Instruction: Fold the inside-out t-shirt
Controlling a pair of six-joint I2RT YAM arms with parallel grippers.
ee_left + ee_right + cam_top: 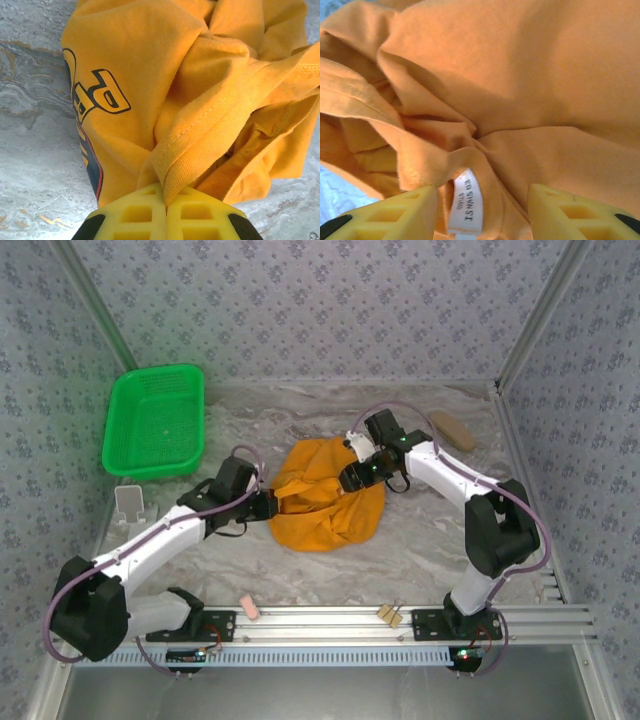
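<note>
**Contents of the table, listed left to right**

1. Green basket (155, 420): upper left of the overhead view, standing on the marbled table (440, 540), well apart from the cloth.
2. Small white object (128, 502): just below the basket, at the table's left edge (too small to identify).
3. Pink piece (250, 608): lower left of centre, lying on the metal rail (330, 620).
4. Left gripper (268, 505): left of centre, at the left edge of the cloth. In its wrist view the yellow fingers (135, 215) are pressed together, clamped on a stitched hem (200, 125) that rises from between them.
5. Inside-out t-shirt (325, 515): orange-yellow, centre of the overhead view, bunched in a rumpled heap on the table between the two grippers. The printed graphic (95, 100) with dark-outlined letters shows at the left of the left wrist view.
6. Right gripper (350, 478): upper right edge of the heap. Its fingers (570, 215) stand apart, with folds of cloth and the white neck tag (465, 205) lying in the gap, not pinched.
7. Wooden clip (390, 615): lower right of centre, on the rail.
8. Tan block (452, 430): upper right, on the table, apart from the shirt.
</note>
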